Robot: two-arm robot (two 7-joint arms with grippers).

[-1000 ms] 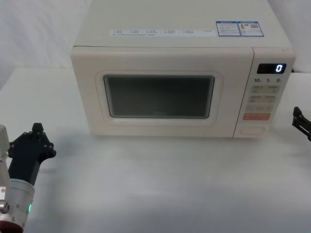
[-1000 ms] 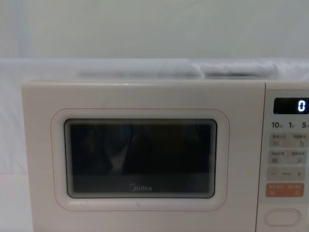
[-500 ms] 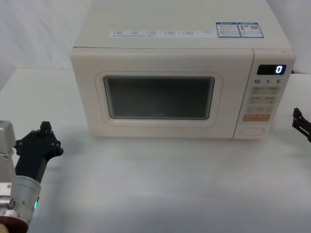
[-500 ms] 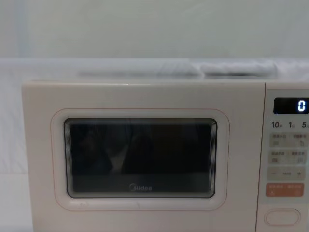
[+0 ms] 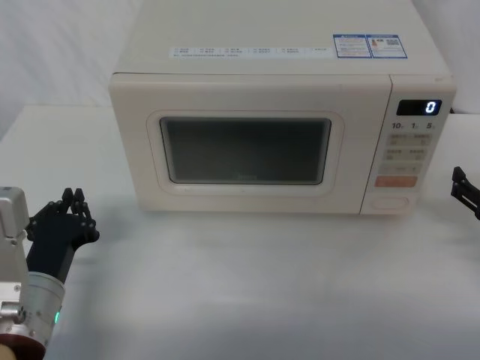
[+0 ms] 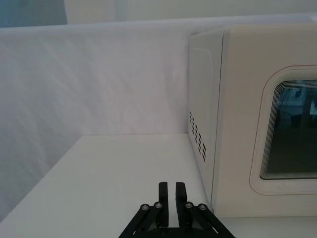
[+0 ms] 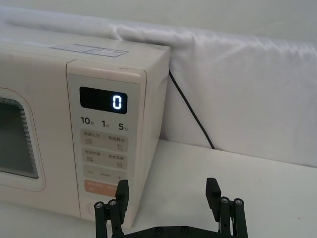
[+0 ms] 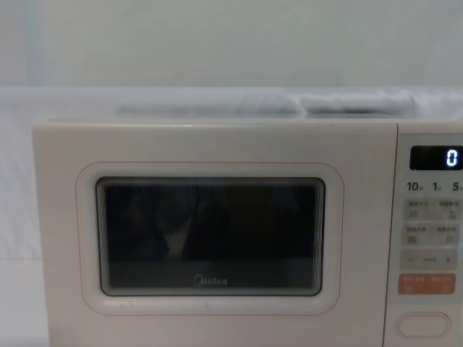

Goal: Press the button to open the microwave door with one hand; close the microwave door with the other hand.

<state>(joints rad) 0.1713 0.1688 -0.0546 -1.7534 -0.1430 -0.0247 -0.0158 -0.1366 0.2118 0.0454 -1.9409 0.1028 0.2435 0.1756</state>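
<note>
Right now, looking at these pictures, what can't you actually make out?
- Keypad lettering: too small to read in the head view.
- The button: in the right wrist view, partly hidden behind the right hand, whose fingers stand apart.
- The right hand in the head view: cut off by the right edge.
- Inside the microwave door: its dark window gives only dim reflections in the chest view.
- The left hand: fingers slightly apart; its base is cut off in the left wrist view.
</note>
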